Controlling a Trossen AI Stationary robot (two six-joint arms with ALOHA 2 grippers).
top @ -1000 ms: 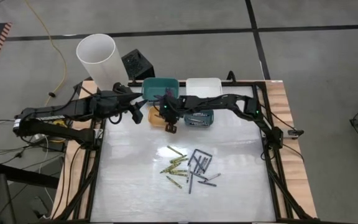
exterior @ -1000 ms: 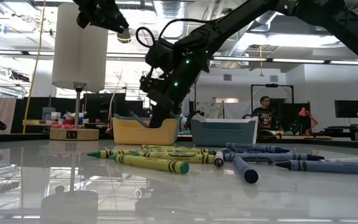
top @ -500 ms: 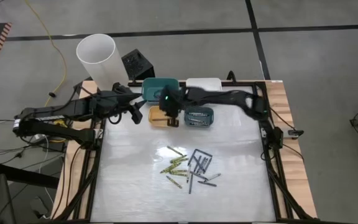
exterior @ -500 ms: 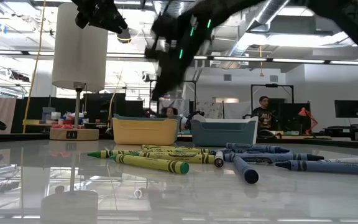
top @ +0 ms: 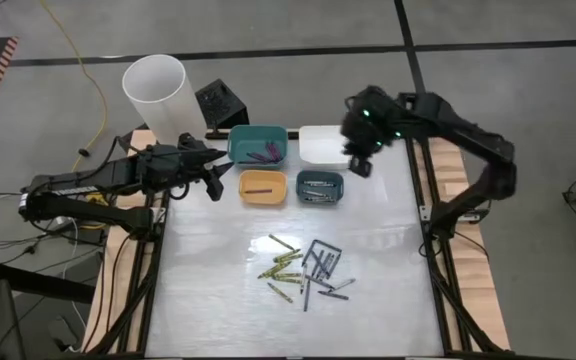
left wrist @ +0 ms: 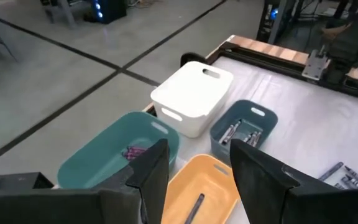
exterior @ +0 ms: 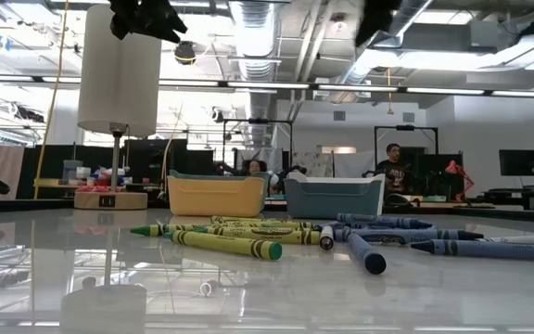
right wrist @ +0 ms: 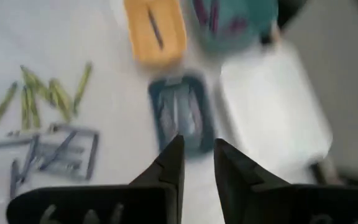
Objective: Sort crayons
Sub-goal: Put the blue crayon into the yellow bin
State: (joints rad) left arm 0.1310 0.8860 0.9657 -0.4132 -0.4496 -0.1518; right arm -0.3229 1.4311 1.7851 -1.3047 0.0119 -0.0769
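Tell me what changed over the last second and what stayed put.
The right gripper rose out of the yellow bin and swung away to the right, now above the white bin; its fingers parted, and one dark crayon lies in the yellow bin. The left gripper stayed beside the teal bin, open. The loose crayons and all bins did not move.

Grey concrete floor [top: 268,25], ceiling strip lights [exterior: 248,85], a seated person [exterior: 395,167].

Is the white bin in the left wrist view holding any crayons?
No, the white bin shows only a bare white top surface, with no crayons on or in it.
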